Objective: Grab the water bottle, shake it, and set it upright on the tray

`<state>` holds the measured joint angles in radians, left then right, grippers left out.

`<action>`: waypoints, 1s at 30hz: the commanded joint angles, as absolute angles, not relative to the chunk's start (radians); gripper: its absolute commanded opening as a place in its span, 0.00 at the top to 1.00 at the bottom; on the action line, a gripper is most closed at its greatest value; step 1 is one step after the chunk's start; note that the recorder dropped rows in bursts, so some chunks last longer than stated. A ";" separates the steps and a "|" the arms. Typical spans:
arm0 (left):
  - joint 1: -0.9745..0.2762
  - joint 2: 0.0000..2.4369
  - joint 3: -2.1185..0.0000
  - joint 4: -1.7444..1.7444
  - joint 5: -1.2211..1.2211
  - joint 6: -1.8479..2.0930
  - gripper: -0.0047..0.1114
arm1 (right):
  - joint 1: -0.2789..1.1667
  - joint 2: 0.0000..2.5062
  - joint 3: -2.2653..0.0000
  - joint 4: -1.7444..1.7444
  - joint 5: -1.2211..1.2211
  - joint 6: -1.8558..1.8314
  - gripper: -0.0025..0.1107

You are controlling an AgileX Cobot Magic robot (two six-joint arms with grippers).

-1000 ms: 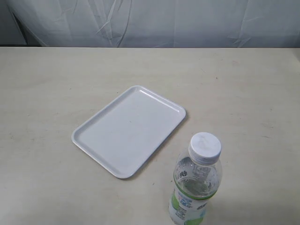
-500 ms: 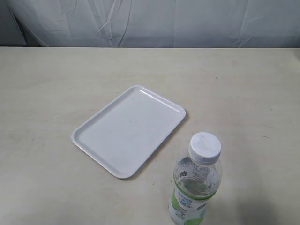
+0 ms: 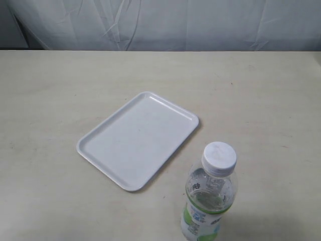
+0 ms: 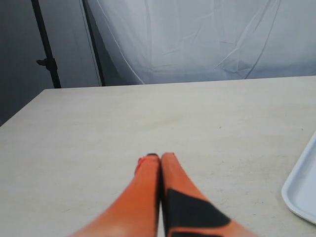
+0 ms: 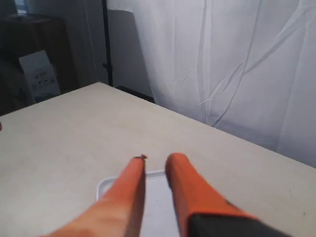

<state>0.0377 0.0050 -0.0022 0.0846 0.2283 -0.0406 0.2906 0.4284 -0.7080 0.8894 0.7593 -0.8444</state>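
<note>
The water bottle (image 3: 209, 198) stands upright near the front edge of the table, white cap (image 3: 219, 157) on top; its base is cut off by the frame. The white tray (image 3: 138, 139) lies flat and bare just left of it, apart from the bottle. Neither gripper shows in the exterior view. My left gripper (image 4: 159, 157) has its orange fingers pressed together, holding nothing, over bare table with the tray's rim (image 4: 303, 192) off to one side. My right gripper (image 5: 157, 159) is open with a narrow gap, through which the tray (image 5: 157, 197) shows beyond. The bottle is out of both wrist views.
The pale table (image 3: 261, 100) stretches around the tray and bottle. A white curtain (image 3: 165, 22) hangs behind its far edge. A dark stand pole (image 4: 47, 49) rises beyond the table's corner, and a dark cabinet (image 5: 34, 64) stands past the table in the right wrist view.
</note>
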 commanded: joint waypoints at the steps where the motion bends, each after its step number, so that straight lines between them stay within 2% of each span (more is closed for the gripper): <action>1: 0.038 0.000 0.000 0.086 0.225 -0.044 0.96 | 0.293 0.430 -0.715 0.878 0.785 -0.890 0.45; 4: 0.038 0.000 0.000 0.086 0.225 -0.044 0.96 | 0.293 0.430 -0.715 0.860 0.833 -0.886 0.11; 5: 0.038 0.000 0.000 0.086 0.225 -0.044 0.96 | 0.293 0.435 -0.711 0.857 0.866 -0.878 0.05; 10: 0.038 0.000 0.000 0.086 0.225 -0.044 0.96 | 0.291 0.451 -0.663 0.857 0.973 -0.851 0.06; 30: 0.038 0.000 0.000 0.084 0.225 -0.044 0.96 | 0.291 0.451 -0.414 1.078 0.956 -1.040 0.06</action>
<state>0.0377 0.0050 -0.0022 0.0846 0.2283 -0.0406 0.2906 0.4476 -0.4554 1.0146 0.9796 -0.9759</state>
